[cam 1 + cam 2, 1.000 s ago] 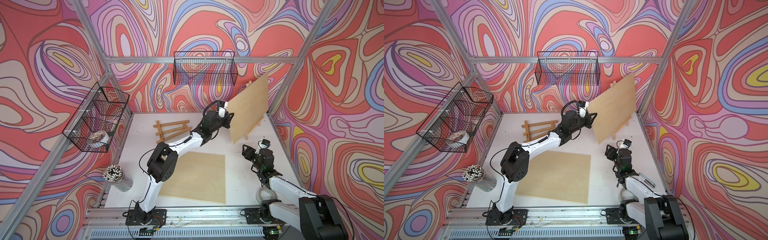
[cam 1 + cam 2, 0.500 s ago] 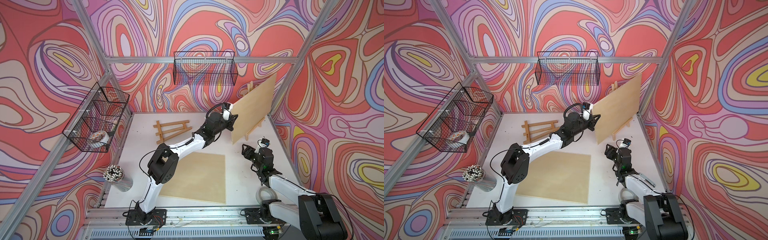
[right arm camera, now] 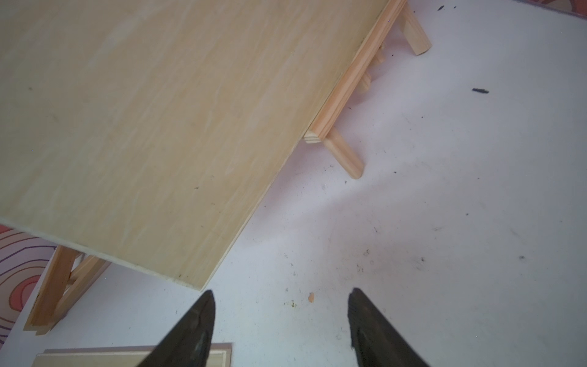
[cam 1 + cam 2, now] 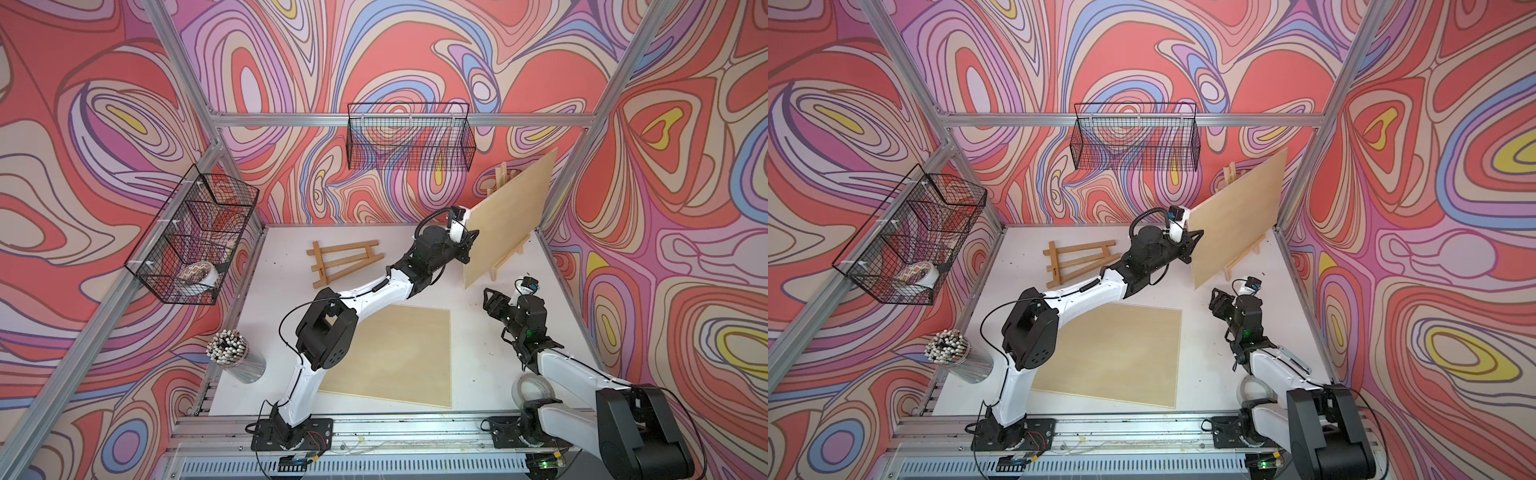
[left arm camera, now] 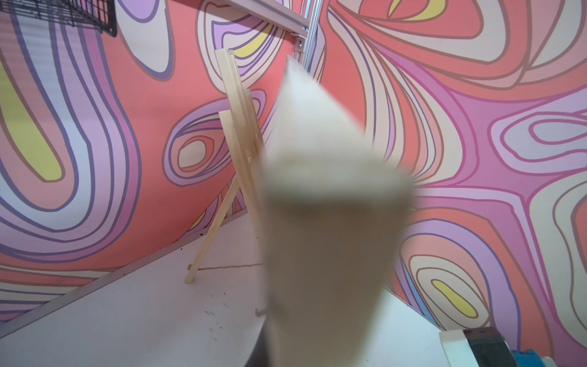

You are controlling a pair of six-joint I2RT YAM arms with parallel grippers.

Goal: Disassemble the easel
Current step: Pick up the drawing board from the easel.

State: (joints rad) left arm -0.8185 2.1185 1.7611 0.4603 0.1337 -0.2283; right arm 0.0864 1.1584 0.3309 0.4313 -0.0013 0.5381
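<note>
A: Two easels, which one is in hand?
B: Neither, just the board leaning on the upright easel in the far right corner.
A: Which arm is nearer?
B: The left gripper, pinched on the board's edge facing the table's middle. The board's long side climbs away toward the corner. The right gripper hangs just off its lower corner, fingers apart.
A: Wrist views?
B: Only the left shows the rear leg, and only the right shows the ledge.
</note>
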